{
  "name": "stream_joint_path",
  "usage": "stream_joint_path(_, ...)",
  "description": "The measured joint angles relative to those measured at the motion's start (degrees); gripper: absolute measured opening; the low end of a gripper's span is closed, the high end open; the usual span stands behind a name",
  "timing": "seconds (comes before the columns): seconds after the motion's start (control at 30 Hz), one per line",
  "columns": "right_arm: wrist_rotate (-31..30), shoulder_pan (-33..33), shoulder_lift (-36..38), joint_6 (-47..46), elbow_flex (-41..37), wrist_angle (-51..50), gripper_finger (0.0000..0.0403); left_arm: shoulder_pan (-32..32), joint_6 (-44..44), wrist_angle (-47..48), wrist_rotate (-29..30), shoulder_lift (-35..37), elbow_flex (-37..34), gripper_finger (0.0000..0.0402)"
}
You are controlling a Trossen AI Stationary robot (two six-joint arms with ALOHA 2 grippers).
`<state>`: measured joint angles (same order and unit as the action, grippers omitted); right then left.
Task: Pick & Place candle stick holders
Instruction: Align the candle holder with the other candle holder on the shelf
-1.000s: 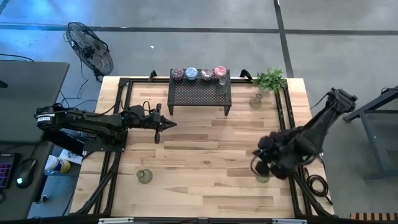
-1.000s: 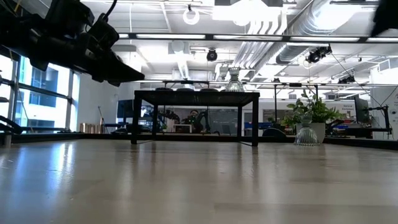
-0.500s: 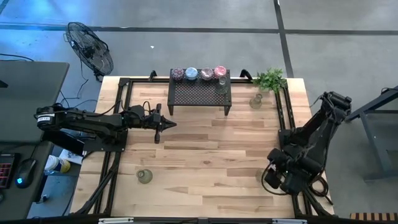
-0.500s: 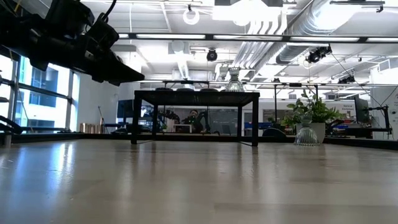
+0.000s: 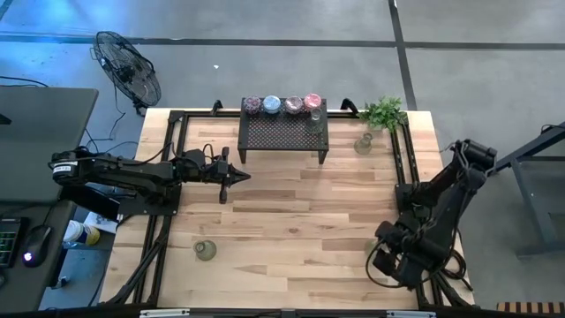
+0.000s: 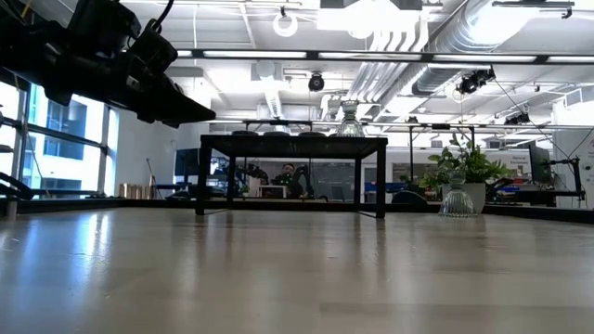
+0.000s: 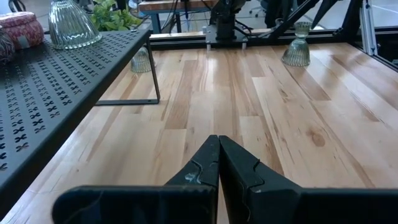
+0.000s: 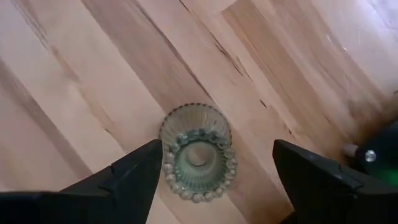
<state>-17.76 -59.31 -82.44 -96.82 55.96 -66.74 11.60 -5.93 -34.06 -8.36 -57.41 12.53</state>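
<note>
On the black mesh rack [image 5: 284, 130] at the far edge of the table [image 5: 291, 230] you see five candle stick holders: a mottled purple holder [image 5: 252, 105], a pale blue holder [image 5: 271, 104], a dark reddish holder [image 5: 293, 105], a pink holder [image 5: 312, 102] and a clear ribbed holder [image 5: 315, 122] at the rack's right end. Three more stand on the wood: one beside the leafy plant [image 5: 384, 112], namely the clear holder [image 5: 363, 143]; an olive-green holder [image 5: 205, 251] near the front left; and a ribbed glass holder [image 8: 198, 160] at the front right.

Your right gripper [image 8: 214, 171] hangs directly over that ribbed holder, fingers [image 8: 124, 180] spread wide on either side and not touching it; the right wrist view shows this best, since the arm hides most of the cup from above. Your left gripper [image 5: 237, 176] waits left of centre, fingers [image 7: 249, 177] clenched on nothing.

The low view adds the room: white ducts, ceiling lights, distant benches. A floor fan [image 5: 128, 66] stands beyond the table's far left corner.
</note>
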Motion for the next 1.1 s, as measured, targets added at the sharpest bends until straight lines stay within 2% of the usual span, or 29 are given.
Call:
stream_joint_path(0.17, 1.72, 0.44, -0.20, 2.51, -0.74, 2.19, 0.0295, 0.00, 0.02, 0.01, 0.06, 0.00, 0.00, 0.0000)
stream_joint_path(0.3, 4.44, 1.25, -0.23, 2.94, -2.40, 2.89, 0.0276, 0.00, 0.00, 0.00, 0.11, 0.00, 0.00, 0.0000)
stream_joint_path(0.47, 4.54, 2.70, -0.23, 6.52, -3.78, 4.80, 0.0236, 0.00, 0.00, 0.02, 0.26, 0.00, 0.00, 0.0000)
stream_joint_path(0.6, 4.29, 5.53, 0.46, 12.13, -3.63, 7.12, 0.0187, 0.00, 0.00, 0.02, 0.42, 0.00, 0.00, 0.0000)
stream_joint_path(0.7, 4.20, 9.06, 1.56, 17.75, -3.63, 10.79, 0.0160, 0.00, 0.00, 0.02, 0.43, 0.00, 0.00, 0.0000)
stream_joint_path(0.93, 4.33, 20.62, 2.52, 37.97, -3.63, 24.38, 0.0160, 0.00, 0.00, 0.04, 0.60, 0.00, 0.00, 0.0000)
stream_joint_path(1.1, 4.29, 31.41, 2.39, 53.84, -3.54, 32.42, 0.0160, 0.00, 0.01, 0.05, 0.59, 0.00, 0.00, 0.0000)
